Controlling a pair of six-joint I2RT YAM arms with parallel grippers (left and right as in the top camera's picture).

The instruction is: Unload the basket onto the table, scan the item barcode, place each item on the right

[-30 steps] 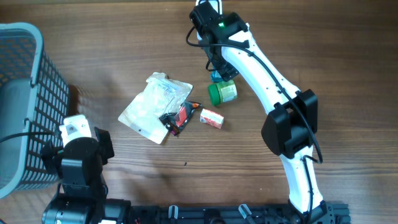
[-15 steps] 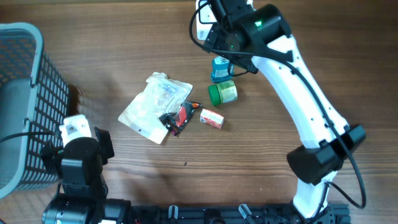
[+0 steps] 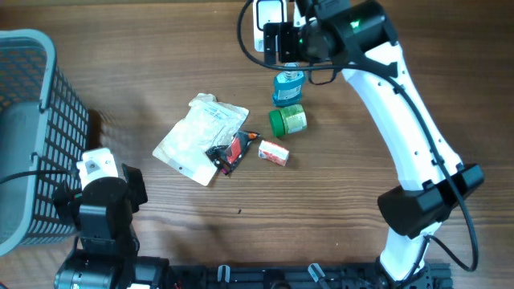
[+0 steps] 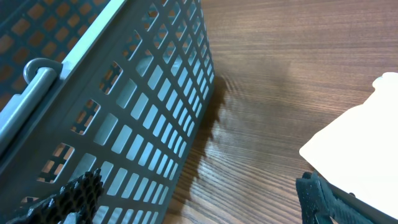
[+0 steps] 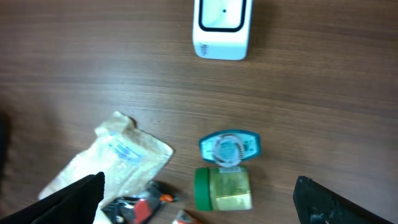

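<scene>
Wooden bench top, nothing picked up yet. The white boxy device with a dark window sits at the far edge, facing up. I'd guess that's the scanner, parked where either arm can wave a barcode over it. Loose in the middle of the bench are 5 items:

- a small blue bottle nearest the scanner
- a green round jar touching it
- a little red and white box
- a clear plastic pouch
- a black and red packet lying on the pouch's corner

The right gripper hangs between scanner and bottle, jaws spread wide and empty, probably lining up on the bottle, though I can't say which item it wants. The left gripper is wide open and empty too, parked near the front edge beside the grey plastic mesh basket at the left edge, likely where scanned stuff goes.
</scene>
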